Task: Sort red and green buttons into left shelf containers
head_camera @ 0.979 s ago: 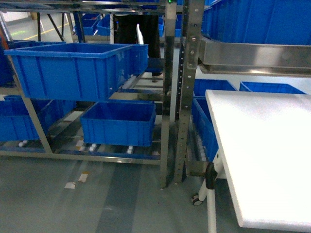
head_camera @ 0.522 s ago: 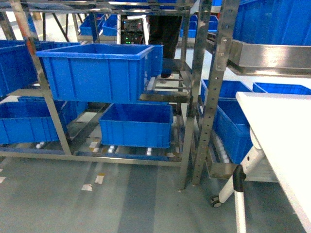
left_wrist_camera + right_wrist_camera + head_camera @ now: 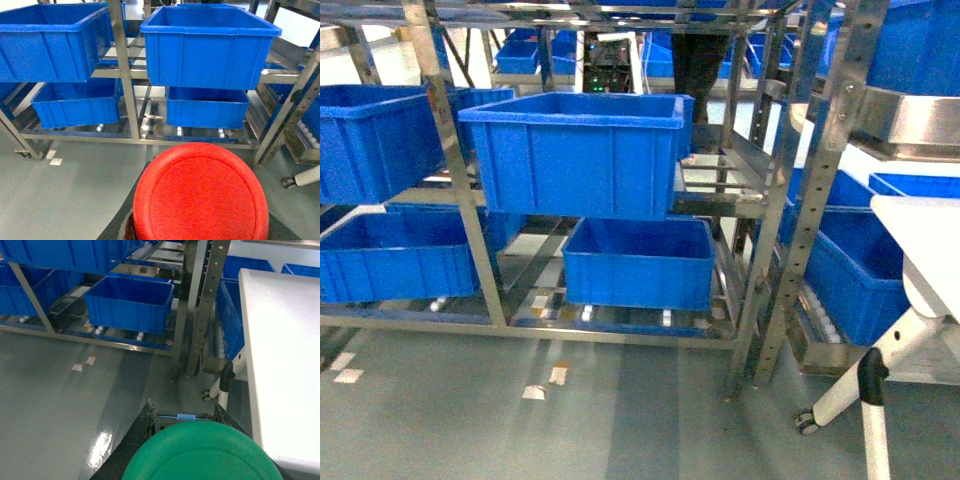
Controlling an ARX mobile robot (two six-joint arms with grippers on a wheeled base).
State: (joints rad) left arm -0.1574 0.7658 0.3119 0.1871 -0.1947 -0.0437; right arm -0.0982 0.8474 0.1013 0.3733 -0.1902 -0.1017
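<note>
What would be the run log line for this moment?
left gripper: red button held | right gripper: green button held | blue bins ahead | nothing dropped yet

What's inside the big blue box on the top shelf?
Nothing shows inside the upper blue bin: only bare blue inner walls near its rim. Its floor is hidden by the front wall, so I cannot tell whether it is empty. The red button sits in the left claw.

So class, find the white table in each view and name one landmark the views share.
Head: white table at right edge, mid-height.
Left wrist: not in view; only a white leg at right edge.
Right wrist: fills the right side.
Shared landmark: lower blue bin.
</note>
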